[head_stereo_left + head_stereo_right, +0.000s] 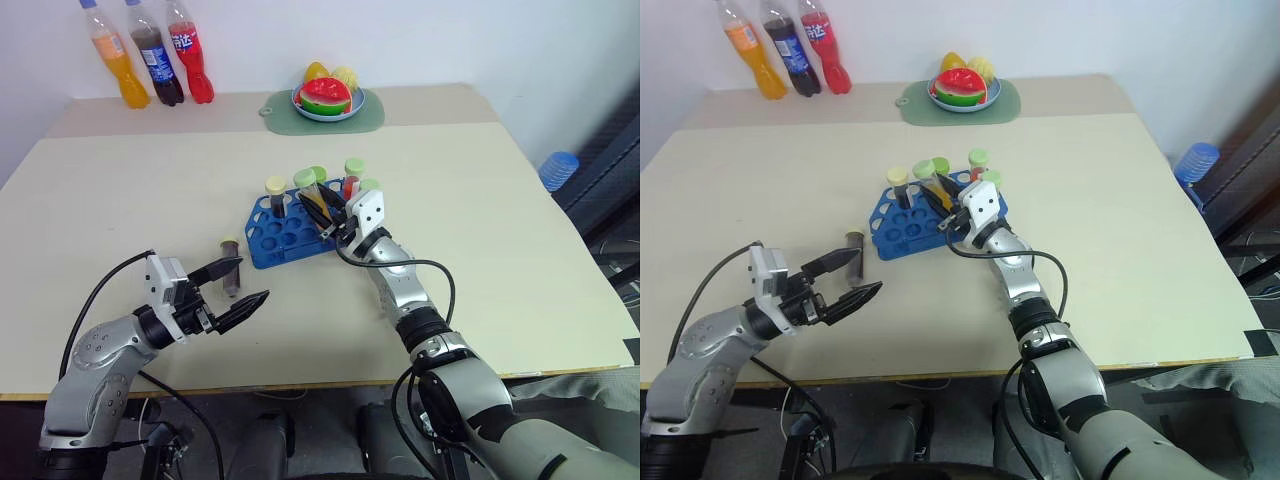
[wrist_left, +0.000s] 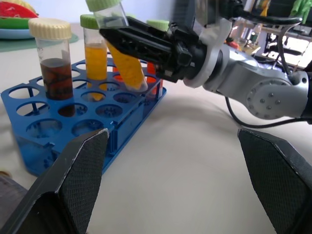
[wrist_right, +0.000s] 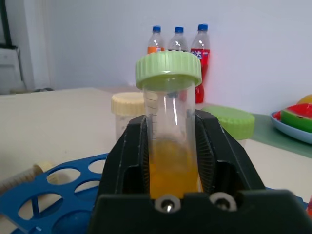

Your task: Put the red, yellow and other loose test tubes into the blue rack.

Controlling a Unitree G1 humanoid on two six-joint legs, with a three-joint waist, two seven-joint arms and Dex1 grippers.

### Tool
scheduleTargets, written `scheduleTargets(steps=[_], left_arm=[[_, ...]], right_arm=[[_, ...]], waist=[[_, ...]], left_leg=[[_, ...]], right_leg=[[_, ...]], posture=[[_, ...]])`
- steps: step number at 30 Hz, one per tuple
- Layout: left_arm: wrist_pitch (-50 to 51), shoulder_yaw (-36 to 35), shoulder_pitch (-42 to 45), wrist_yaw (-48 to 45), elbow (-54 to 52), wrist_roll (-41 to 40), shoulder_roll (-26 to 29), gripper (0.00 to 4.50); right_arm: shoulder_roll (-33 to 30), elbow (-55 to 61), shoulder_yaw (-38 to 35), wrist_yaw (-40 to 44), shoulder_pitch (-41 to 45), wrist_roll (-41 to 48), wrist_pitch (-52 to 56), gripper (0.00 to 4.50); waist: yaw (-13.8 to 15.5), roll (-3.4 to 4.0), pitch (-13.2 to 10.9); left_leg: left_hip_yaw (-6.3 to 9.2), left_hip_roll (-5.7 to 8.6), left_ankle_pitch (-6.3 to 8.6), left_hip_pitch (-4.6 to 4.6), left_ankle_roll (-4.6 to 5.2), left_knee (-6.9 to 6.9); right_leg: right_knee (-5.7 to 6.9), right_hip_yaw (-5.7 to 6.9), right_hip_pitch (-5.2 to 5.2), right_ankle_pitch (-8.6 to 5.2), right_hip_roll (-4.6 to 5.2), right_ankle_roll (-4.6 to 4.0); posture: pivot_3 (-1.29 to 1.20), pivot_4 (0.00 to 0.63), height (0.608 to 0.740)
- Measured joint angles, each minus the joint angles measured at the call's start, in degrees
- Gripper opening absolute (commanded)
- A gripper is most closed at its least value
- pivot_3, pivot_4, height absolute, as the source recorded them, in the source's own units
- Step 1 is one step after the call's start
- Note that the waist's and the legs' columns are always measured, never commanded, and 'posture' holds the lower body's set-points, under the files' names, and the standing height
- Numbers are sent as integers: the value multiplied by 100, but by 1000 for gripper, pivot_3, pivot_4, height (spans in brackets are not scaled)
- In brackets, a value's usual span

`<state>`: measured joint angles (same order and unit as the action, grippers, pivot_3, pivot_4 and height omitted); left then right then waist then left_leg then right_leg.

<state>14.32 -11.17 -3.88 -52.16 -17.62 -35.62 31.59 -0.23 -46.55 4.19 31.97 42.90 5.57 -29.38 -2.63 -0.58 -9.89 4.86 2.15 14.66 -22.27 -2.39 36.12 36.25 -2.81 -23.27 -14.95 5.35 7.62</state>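
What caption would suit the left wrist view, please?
Right gripper lowers a yellow tube into the blue rack.

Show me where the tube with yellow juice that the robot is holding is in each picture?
Left eye view: the held yellow tube sits mid-picture, over the blue rack.
Right eye view: again mid-picture, above the rack.
Left wrist view: it tilts near the top, pinched by the right gripper.
Right wrist view: upright in the middle, between the black fingers.
Shared landmark: the blue rack.
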Motion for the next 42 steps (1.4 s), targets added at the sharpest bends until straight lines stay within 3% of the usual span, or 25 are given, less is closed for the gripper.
scheduleTargets(steps=[3, 10, 16, 22, 25, 33, 42], left_arm=[[0, -15, 0, -1, 4, -1, -10, 4420], [114, -68, 34, 200, 3, -127, -154, 4420], [668, -444, 326, 1113, -59, -567, -355, 4420], [1443, -867, 445, 2247, -414, -1065, -373, 4420], [1584, -977, 541, 2333, -453, -1331, -373, 4420], [1621, -916, 477, 2118, -429, -1360, -396, 4420], [1509, -887, 370, 2106, -451, -1352, -504, 4420]], right_arm=[[19, 13, -18, 22, -38, 20, -30, 813], [16, -152, -104, 148, -418, 72, 122, 4009], [-366, 643, 6, 283, -868, -54, 59, 4009], [-1236, 2204, -9, 771, -1796, 171, 802, 4009], [-1430, 2704, -31, 898, -1951, 341, 1252, 4009], [-1230, 3129, 196, 996, -1388, 530, 2549, 4009], [-1165, 2965, 365, 832, -854, 364, 3184, 4009]], waist=[[0, 0, 0], [5, 4, -2], [19, 3, -2], [27, 1, -2], [-1, 1, -2], [20, 1, -2], [27, 1, -2]], left_leg=[[0, 0, 0, 0, 0, 0], [0, 0, 0, -4, 0, -3], [2, 1, 0, -6, 0, 0], [3, 2, 0, -8, 0, 2], [-1, 0, 0, -6, 0, 2], [0, -2, 0, -6, 0, 2], [0, 0, 0, -9, 0, 0]], right_leg=[[0, 0, 1, 0, 0, 0], [-1, -2, -6, 0, 1, 0], [-1, -1, -6, 0, 2, 0], [-1, -1, -5, 0, 3, 0], [0, -2, -5, 0, 0, 0], [-2, -2, -4, 0, -3, 0], [-5, -2, -6, 0, -1, 0]], posture=[[0, 150, 740], [0, 150, 740], [0, 150, 740], [0, 150, 740], [0, 150, 740], [0, 150, 740], [0, 150, 740]])
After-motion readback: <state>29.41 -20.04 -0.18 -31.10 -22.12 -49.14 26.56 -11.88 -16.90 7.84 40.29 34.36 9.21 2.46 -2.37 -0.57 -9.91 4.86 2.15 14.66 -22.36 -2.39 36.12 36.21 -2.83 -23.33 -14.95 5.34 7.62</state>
